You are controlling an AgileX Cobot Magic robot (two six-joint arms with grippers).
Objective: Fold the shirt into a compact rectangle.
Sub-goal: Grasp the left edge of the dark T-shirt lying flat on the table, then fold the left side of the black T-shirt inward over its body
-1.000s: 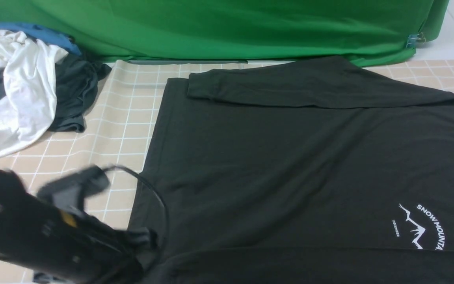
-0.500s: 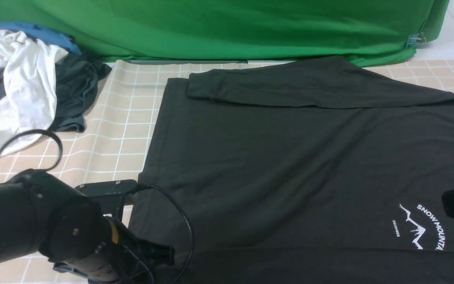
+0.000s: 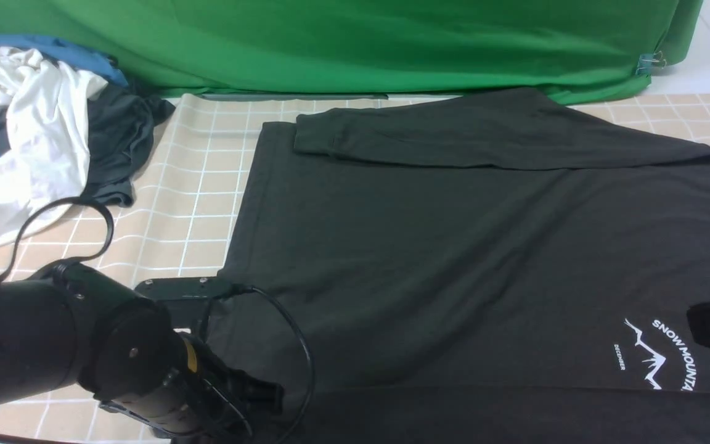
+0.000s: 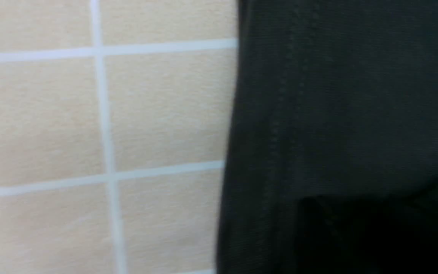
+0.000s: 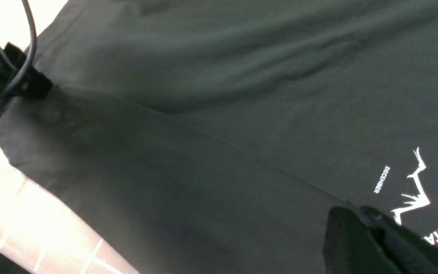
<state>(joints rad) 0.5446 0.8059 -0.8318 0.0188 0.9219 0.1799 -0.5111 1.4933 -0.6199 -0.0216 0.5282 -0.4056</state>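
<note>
The black shirt (image 3: 453, 246) lies flat on the checked cloth, with its far sleeve (image 3: 453, 139) folded across the top and its near sleeve (image 3: 484, 416) along the front edge. Its white mountain print (image 3: 654, 354) is at the right. My left gripper (image 3: 269, 394) sits at the shirt's near left corner; the fingertips are lost against the dark fabric. The left wrist view shows the checked cloth, the stitched hem (image 4: 280, 114) and shadow. My right gripper (image 5: 352, 210) is shut, with its tips just above the sleeve's fold line beside the print (image 5: 416, 190). It shows as a dark shape (image 3: 700, 324) at the right edge.
A pile of white, blue and charcoal clothes (image 3: 28, 135) lies at the far left. A green backdrop (image 3: 355, 43) hangs behind the table. The left arm's cable (image 3: 302, 351) loops over the shirt's left edge. Beige checked cloth (image 3: 188, 185) shows between the pile and the shirt.
The left arm came down a little at the shirt's near left corner. The right gripper came into view at the right edge. The shirt has not shifted.
</note>
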